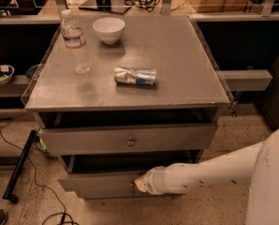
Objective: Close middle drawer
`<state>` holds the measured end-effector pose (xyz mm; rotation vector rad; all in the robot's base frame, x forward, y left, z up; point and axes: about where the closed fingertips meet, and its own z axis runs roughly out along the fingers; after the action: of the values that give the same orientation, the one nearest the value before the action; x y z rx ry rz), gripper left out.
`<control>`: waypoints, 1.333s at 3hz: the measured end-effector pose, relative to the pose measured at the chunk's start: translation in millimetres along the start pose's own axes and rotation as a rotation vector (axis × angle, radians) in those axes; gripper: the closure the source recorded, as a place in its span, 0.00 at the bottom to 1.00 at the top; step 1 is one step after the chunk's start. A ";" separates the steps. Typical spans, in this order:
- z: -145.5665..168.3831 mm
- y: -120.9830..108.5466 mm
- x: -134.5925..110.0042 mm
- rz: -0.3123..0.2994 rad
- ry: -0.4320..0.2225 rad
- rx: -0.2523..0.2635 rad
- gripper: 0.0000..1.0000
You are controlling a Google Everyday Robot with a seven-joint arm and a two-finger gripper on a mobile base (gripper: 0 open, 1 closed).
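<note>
The middle drawer is the lower of the two grey drawers that show. It is pulled out, with a dark bare inside visible behind its low front panel. My gripper is at the end of my white arm, which reaches in from the lower right. It sits against the centre of that front panel, just right of the knob.
Above, another grey drawer with a round knob stands slightly open. On the cabinet top are a water bottle, a white bowl and a crushed can. Cables and a black bar lie on the floor at left.
</note>
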<state>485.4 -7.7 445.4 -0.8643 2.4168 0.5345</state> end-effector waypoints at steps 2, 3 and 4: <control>16.3 -12.2 1.1 0.069 0.000 0.017 1.00; 16.3 -12.0 1.2 0.069 0.000 0.017 1.00; 17.3 -19.4 -9.4 0.066 -0.020 0.035 1.00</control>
<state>510.4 -8.5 433.6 -0.7629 2.4365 0.5211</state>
